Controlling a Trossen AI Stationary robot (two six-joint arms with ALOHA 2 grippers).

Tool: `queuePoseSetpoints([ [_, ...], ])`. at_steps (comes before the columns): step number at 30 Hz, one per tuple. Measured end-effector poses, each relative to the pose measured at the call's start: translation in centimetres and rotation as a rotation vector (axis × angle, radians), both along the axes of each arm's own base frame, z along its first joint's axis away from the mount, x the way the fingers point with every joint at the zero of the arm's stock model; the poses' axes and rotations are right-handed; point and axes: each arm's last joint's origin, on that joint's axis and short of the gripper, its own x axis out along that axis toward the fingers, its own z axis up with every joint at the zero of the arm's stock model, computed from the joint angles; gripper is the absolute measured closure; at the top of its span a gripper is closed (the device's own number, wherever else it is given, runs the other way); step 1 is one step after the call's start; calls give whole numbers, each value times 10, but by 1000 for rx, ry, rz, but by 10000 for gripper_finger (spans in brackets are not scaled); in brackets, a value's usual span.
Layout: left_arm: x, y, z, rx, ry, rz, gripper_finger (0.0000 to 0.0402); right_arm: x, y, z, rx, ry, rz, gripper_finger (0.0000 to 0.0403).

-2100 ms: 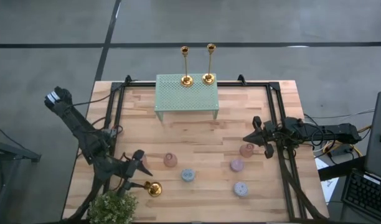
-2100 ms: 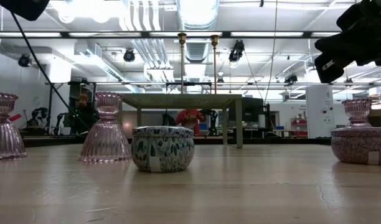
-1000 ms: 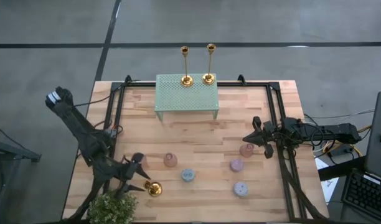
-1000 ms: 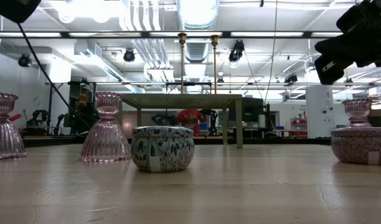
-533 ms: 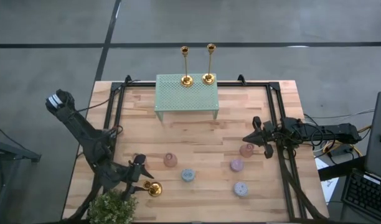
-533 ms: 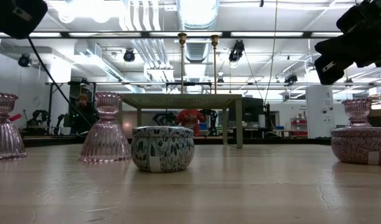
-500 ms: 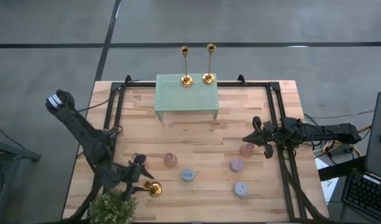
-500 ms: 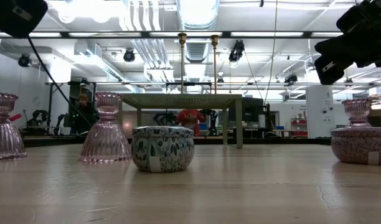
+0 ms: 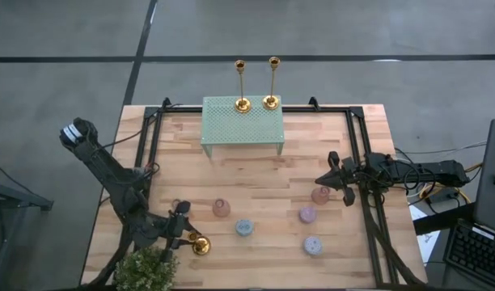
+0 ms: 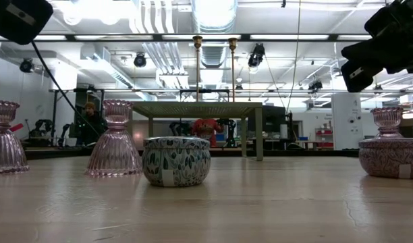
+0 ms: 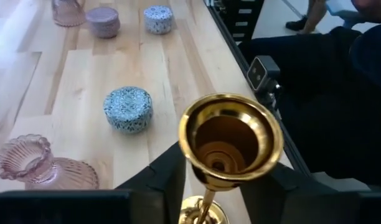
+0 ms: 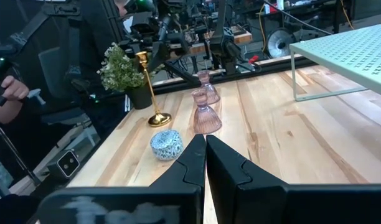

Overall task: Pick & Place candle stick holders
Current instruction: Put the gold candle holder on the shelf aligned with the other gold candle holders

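Note:
Two gold candle stick holders (image 9: pixel 241 85) (image 9: pixel 272 81) stand by their bases on the far edge of a green perforated stand (image 9: pixel 243 125); they also show in the low view (image 10: pixel 197 67) (image 10: pixel 233 67). The third holder (image 9: pixel 200 245) stands upright on its base on the table near the near-left corner. It fills the left wrist view (image 11: pixel 231 137) and shows far off in the right wrist view (image 12: pixel 150 87). My left gripper (image 9: pixel 182 231) is open, its fingers (image 11: pixel 169 183) on either side of this holder's stem, below the cup. My right gripper (image 9: pixel 328 175) is shut and empty at the table's right.
A potted plant (image 9: pixel 146 271) stands at the near-left corner, right beside the third holder. Pink glass holders (image 9: pixel 221 208) (image 9: pixel 320 194) and round tins (image 9: pixel 243 227) (image 9: pixel 313 245) stand on the near half of the table. A person's hand (image 12: pixel 13 87) shows beyond the table.
My left gripper has gone toward the table's near edge and down, up to the third candle stick holder, so that its fingers now stand around the stem. The holder has stayed where it was.

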Motion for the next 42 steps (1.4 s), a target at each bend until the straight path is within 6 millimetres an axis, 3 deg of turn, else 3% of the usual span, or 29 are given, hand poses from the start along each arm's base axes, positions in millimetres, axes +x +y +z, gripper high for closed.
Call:
queuePoseSetpoints([
  [8, 0, 1, 0, 10, -12, 26, 312, 0, 0, 0, 0, 0, 0, 394],
  [25, 1, 10, 9, -20, -91, 208, 318, 0, 0, 0, 0, 0, 1, 394],
  [42, 24, 32, 58, -116, -246, 489, 318, 0, 0, 0, 0, -1, 1, 394],
])
